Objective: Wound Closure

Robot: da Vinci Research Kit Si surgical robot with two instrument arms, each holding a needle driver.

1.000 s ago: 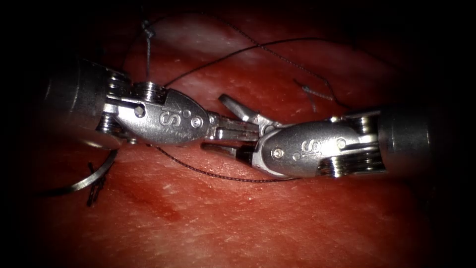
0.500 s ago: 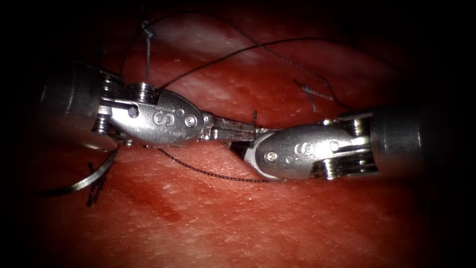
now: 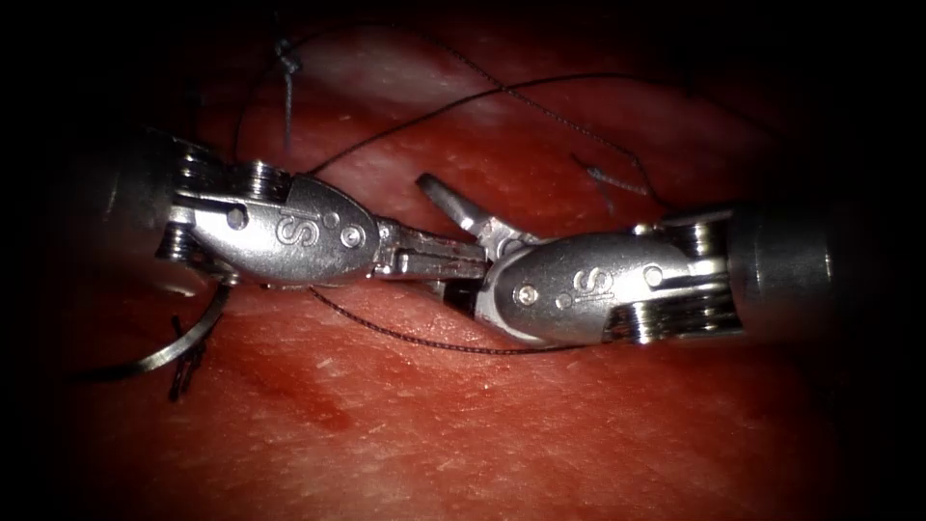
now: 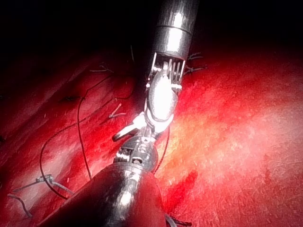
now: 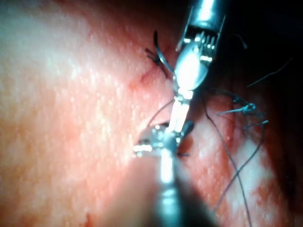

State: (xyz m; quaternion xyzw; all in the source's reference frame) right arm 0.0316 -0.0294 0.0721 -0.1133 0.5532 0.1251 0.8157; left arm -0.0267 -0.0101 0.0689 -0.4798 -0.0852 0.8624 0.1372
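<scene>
Endoscope view: the left pincer (image 3: 461, 264) enters from 9 o'clock, its two jaws pressed together and level, pointing toward 3 o'clock. Whether thread is caught between them cannot be told. The right pincer (image 3: 446, 239) enters from 3 o'clock and meets the left one tip to tip at the centre. Its jaws are parted: the upper jaw rises toward 11 o'clock, the lower jaw lies beneath the left jaws. Nothing is seen grasped between them.

The needle (image 3: 183, 342) lies free on the tissue (image 3: 540, 425) toward 8 o'clock, below the left tool's wrist, held by neither tool. Its curved body rests on the surface of the tissue; whether its tip is buried cannot be told.

The thread (image 3: 424, 338) runs in a shallow arc under both tools, and further strands loop across the tissue from 11 o'clock toward 2 o'clock. A knot with cut ends (image 3: 286, 58) sits near 11 o'clock; another cut end (image 3: 608, 181) lies near 2 o'clock. Red fluid (image 3: 318, 405) streaks the tissue around 7 o'clock.

Left wrist view: the right pincer (image 4: 124, 133) stands parted just beyond the left tool's wrist. Right wrist view: the left pincer (image 5: 176, 124) reaches the right tool's tip, with the needle (image 5: 161, 59) beside the left tool's shaft.
</scene>
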